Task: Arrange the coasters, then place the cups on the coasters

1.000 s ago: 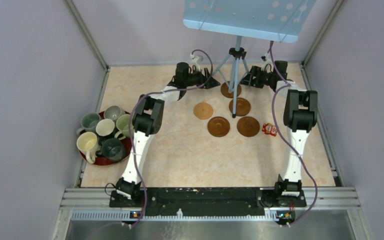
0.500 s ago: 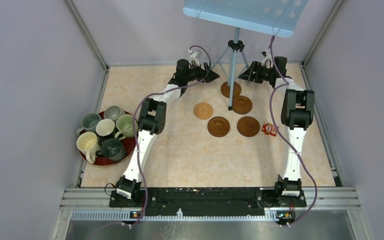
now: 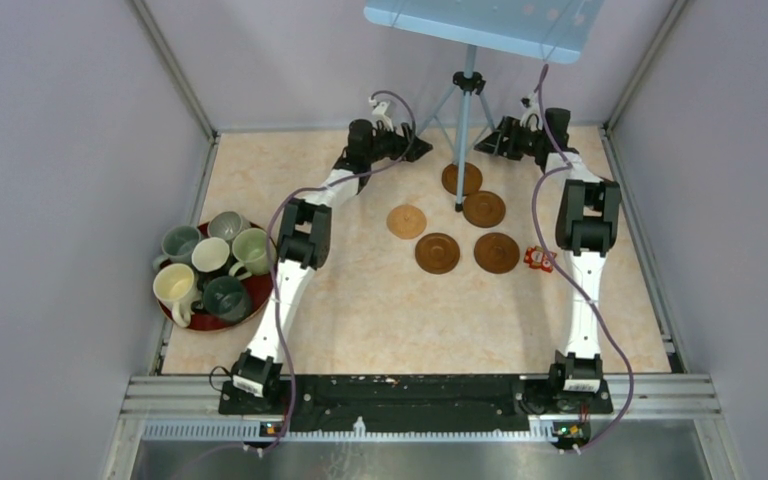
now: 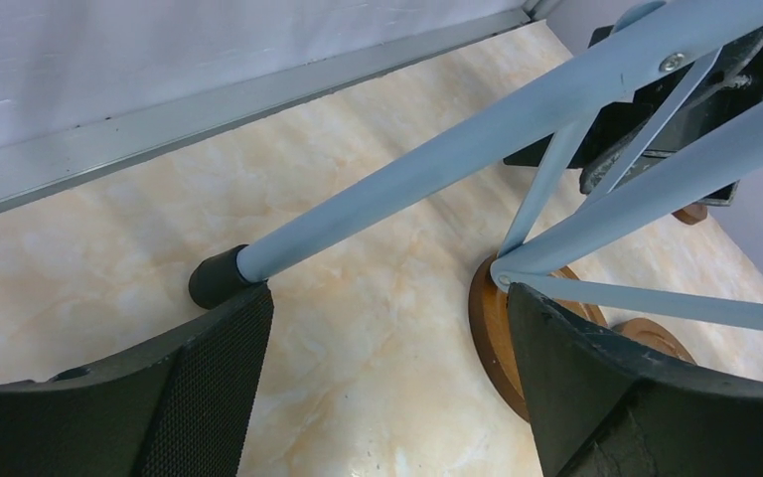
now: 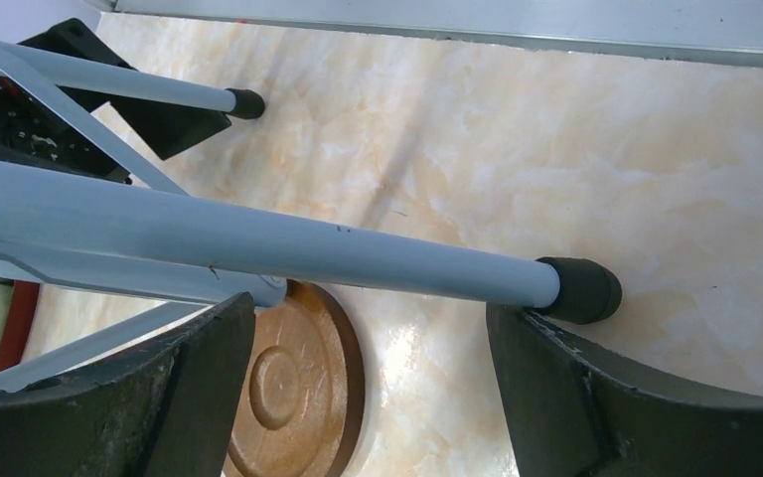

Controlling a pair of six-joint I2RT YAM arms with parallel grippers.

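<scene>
Several brown coasters lie at the back of the table: one [image 3: 462,179] under the tripod, one [image 3: 483,209] beside a tripod foot, a lighter tan one [image 3: 406,221], and two nearer ones [image 3: 437,253] [image 3: 497,253]. Several cups [image 3: 210,257] stand together on the dark red tray [image 3: 205,322] at the left. My left gripper [image 3: 416,148] [image 4: 387,383] is open over bare table, a coaster [image 4: 487,328] by its right finger. On the other side, my right gripper [image 3: 487,145] [image 5: 373,397] is open, with a coaster [image 5: 298,388] by its left finger.
A light blue tripod stand [image 3: 467,85] with a perforated panel [image 3: 480,20] stands at the back between both grippers. Its legs [image 4: 407,184] [image 5: 258,243] cross just above my fingers. A small red toy [image 3: 538,259] lies right of the coasters. Walls close in on three sides.
The tripod stand has shifted toward the back wall. Both grippers have reached farther back beside it, and the left jaws have spread wider.
</scene>
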